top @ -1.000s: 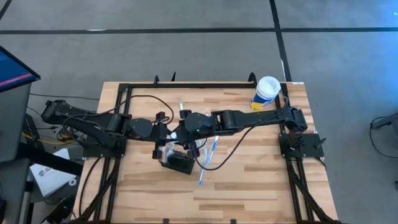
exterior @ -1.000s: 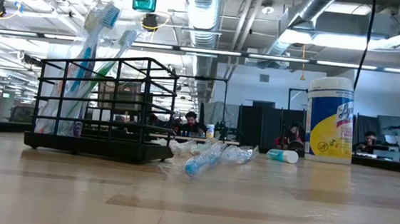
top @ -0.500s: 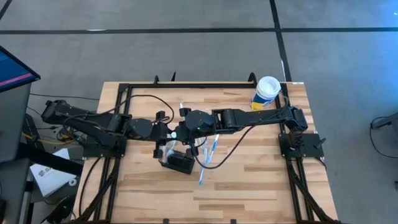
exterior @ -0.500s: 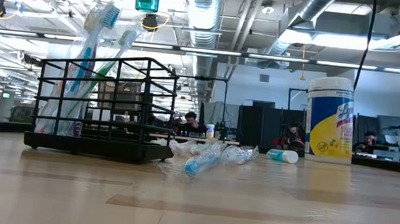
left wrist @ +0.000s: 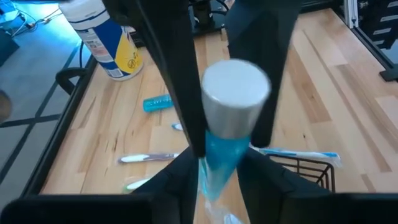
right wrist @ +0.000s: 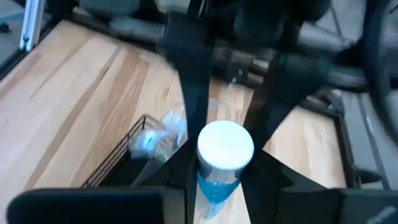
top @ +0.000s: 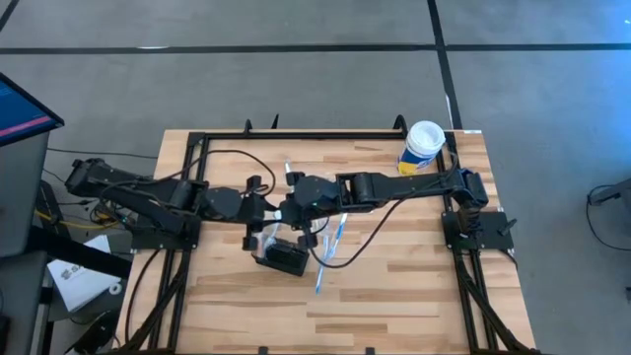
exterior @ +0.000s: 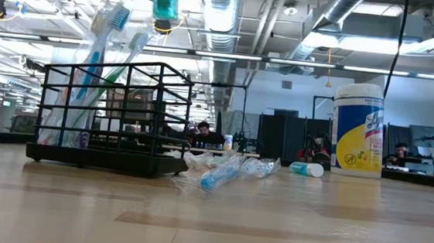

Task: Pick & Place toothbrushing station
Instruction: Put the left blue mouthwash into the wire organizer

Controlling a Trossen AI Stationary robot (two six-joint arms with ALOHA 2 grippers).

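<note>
Toothbrushing station point(top: 280, 255) is seen mid-surface point(top: 414, 296), under both grippers. A white-capped blue tube point(left wrist: 230, 118) is gripped between the right gripper point(right wrist: 221, 163) fingers and flanked by the left gripper point(left wrist: 214, 134) fingers; a mistimed release could drop it outside.

White-lidded yellow canister point(top: 421, 146) at table point(top: 414, 296) corner, loose wrapped toothbrushes point(top: 332, 242) mid-table, small blue tube point(exterior: 306, 169)

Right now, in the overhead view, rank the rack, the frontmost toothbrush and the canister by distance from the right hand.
1. Rack, directly beside the right hand.
2. Frontmost toothbrush, toward the front edge.
3. Canister, back right corner.
</note>
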